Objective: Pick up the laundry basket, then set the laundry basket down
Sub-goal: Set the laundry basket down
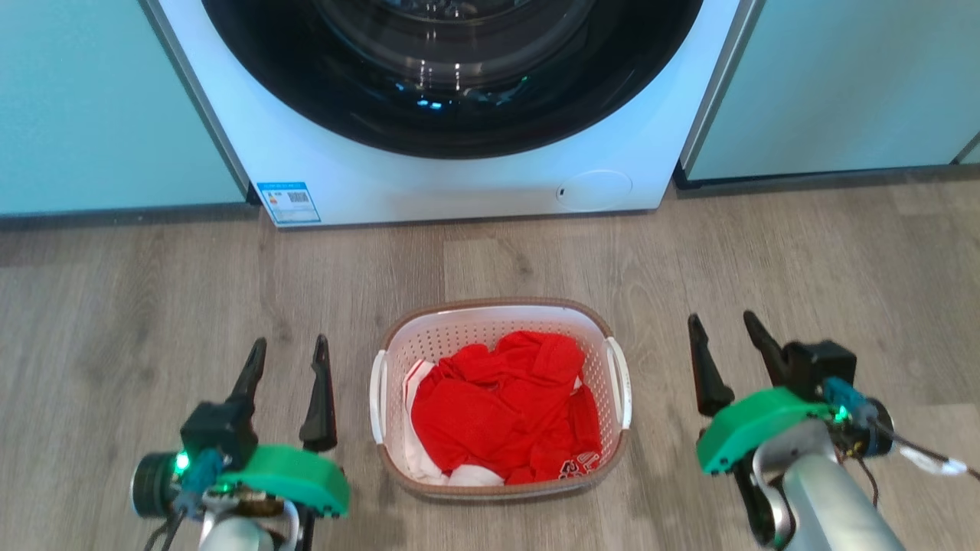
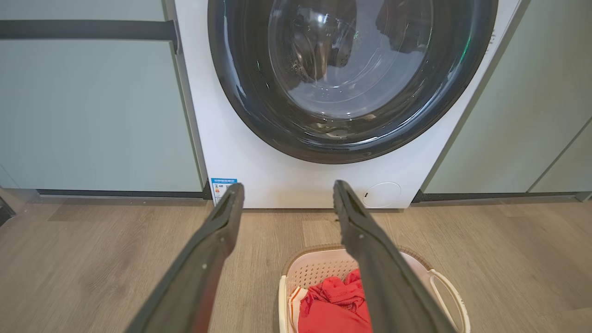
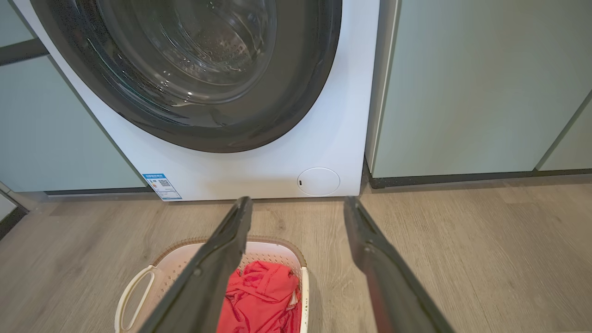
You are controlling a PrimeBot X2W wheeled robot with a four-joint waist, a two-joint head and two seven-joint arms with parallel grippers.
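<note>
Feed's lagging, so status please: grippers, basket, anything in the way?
Left gripper open, empty, left of basket. Right gripper open, empty, right of it. Basket on floor, red clothes inside. Handles unobstructed; washer stands behind, apart.

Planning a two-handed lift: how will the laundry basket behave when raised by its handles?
Probably light: the laundry basket holds only clothes. Its perforated plastic walls may flex slightly. With a handle on each side, it likely tips if lifted unevenly.
</note>
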